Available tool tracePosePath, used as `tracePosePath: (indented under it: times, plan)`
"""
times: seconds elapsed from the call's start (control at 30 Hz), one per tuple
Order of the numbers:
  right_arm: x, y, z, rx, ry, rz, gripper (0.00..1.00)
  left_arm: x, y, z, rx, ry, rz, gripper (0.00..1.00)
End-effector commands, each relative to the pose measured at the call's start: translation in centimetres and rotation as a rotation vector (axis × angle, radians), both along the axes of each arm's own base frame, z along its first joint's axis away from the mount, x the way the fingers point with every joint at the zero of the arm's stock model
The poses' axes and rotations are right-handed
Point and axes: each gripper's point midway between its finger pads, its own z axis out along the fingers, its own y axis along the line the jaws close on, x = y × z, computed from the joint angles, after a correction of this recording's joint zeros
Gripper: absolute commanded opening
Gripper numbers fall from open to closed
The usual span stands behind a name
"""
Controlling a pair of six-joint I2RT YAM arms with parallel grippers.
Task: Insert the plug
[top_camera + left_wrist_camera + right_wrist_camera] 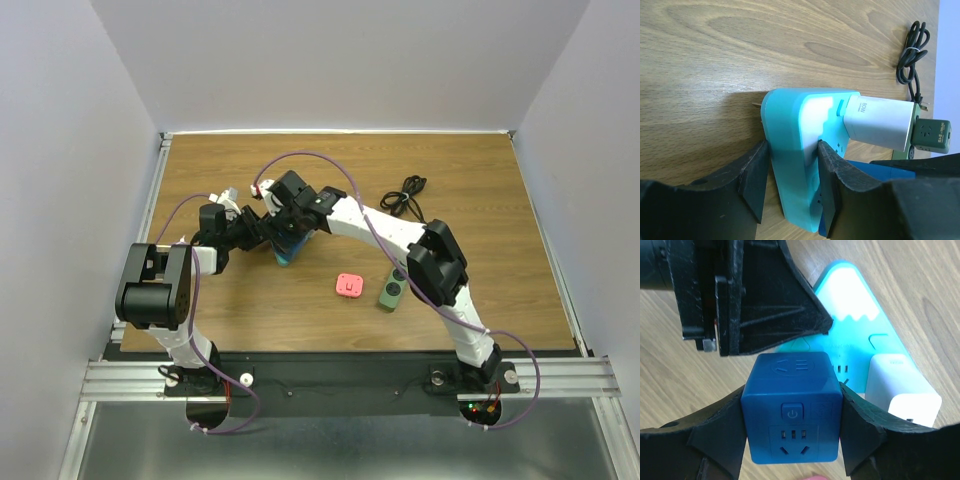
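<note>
A turquoise power strip (pixel 790 125) stands on edge on the wooden table, and my left gripper (pixel 791 167) is shut on its lower end. A white 80W charger (pixel 880 122) is plugged into its face. My right gripper (pixel 792 412) is shut on a blue cube plug (pixel 790 405) with a power button and sockets on its near face. It holds the cube against the strip's face (pixel 850 305), next to the white charger (pixel 895 385). The cube's prongs are hidden. In the top view both grippers (pixel 262 232) (pixel 292 225) meet over the strip (pixel 284 256) at centre left.
A pink adapter (pixel 348 285) and a green adapter (pixel 391 290) lie on the table to the right of the strip. A coiled black cable (pixel 405 195) lies farther back. The left gripper's black finger (pixel 765 295) crowds the cube's upper left.
</note>
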Motion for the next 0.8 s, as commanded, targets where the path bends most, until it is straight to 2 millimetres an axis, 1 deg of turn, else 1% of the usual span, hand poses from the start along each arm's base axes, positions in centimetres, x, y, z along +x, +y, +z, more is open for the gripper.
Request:
tracePosePath:
  times: [0.0, 0.07, 0.1, 0.13, 0.2, 0.33, 0.43, 0.47, 0.63, 0.67, 0.7, 0.77]
  plan:
    - [-2.1, -2.7, -7.1, -0.168, 0.071, -0.023, 0.0, -2.2, -1.3, -1.8, 0.004, 0.067, -0.084, 0.08]
    - [-2.5, -3.1, -7.2, -0.169, 0.073, -0.029, 0.0, -2.2, -1.3, -1.9, 0.003, 0.072, -0.084, 0.07]
    - [-2.7, -3.3, -7.5, -0.173, 0.08, -0.029, 0.0, -2.2, -1.3, -1.9, 0.003, 0.071, -0.086, 0.07]
    - [-3.3, -3.9, -8.4, -0.189, 0.097, -0.03, 0.0, -2.2, -1.3, -2.0, 0.001, 0.075, -0.087, 0.06]
    - [-4.0, -4.2, -8.8, -0.199, 0.107, -0.027, 0.0, -2.2, -1.4, -2.0, 0.0, 0.075, -0.089, 0.05]
    - [-5.3, -5.8, -9.9, -0.23, 0.13, -0.03, 0.0, -2.2, -1.3, -2.0, 0.002, 0.076, -0.088, 0.04]
    - [-5.8, -6.4, -10.0, -0.234, 0.142, -0.057, 0.0, -2.2, -1.4, -2.1, 0.0, 0.079, -0.091, 0.04]
    - [-6.2, -7.0, -10.4, -0.246, 0.15, -0.057, 0.0, -2.2, -1.4, -2.1, 0.0, 0.078, -0.091, 0.04]
    - [-7.0, -8.0, -11.4, -0.264, 0.168, -0.062, 0.0, -2.3, -1.4, -2.2, 0.002, 0.081, -0.091, 0.03]
    - [-7.1, -8.0, -11.1, -0.256, 0.167, -0.068, 0.0, -2.3, -1.3, -2.2, 0.002, 0.084, -0.091, 0.02]
    - [-7.7, -8.7, -11.6, -0.268, 0.181, -0.067, 0.0, -2.3, -1.3, -2.2, 0.003, 0.084, -0.092, 0.02]
    - [-7.7, -8.7, -11.4, -0.254, 0.172, -0.069, 0.0, -2.4, -1.3, -2.3, 0.005, 0.087, -0.09, 0.01]
